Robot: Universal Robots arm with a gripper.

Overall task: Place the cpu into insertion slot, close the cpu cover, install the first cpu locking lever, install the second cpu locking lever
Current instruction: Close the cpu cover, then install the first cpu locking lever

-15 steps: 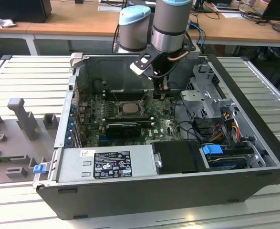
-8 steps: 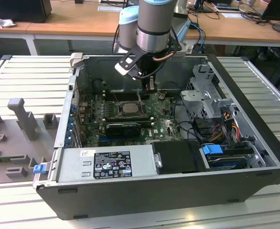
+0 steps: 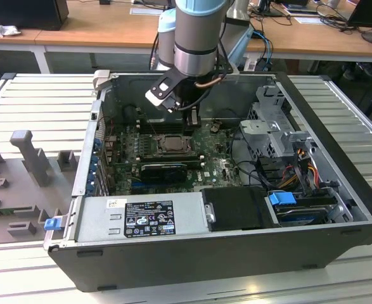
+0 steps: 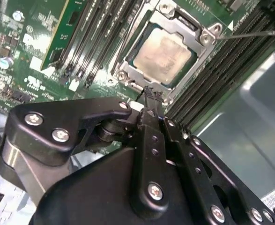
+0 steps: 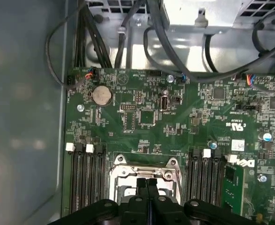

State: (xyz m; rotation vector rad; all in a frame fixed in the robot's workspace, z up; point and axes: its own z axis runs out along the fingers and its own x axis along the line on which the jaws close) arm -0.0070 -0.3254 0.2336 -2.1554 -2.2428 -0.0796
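While the exterior view shows me the gripper (image 3: 192, 117) poised just over the insertion slot (image 3: 172, 143), in the second wrist view I see the cpu (image 4: 163, 55) seated there, framed by the cpu cover (image 4: 174, 22), and in the first wrist view the fingertips (image 5: 143, 183) are pressed together.

Ribbed grey table (image 3: 40, 101) under open computer case (image 3: 205, 259) and grey moulded tray (image 3: 8, 212)

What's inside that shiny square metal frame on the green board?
The cpu, a pale square chip, fills the window of the cpu cover in the second wrist view. Whatever lies beneath the chip is covered by it and cannot be seen.
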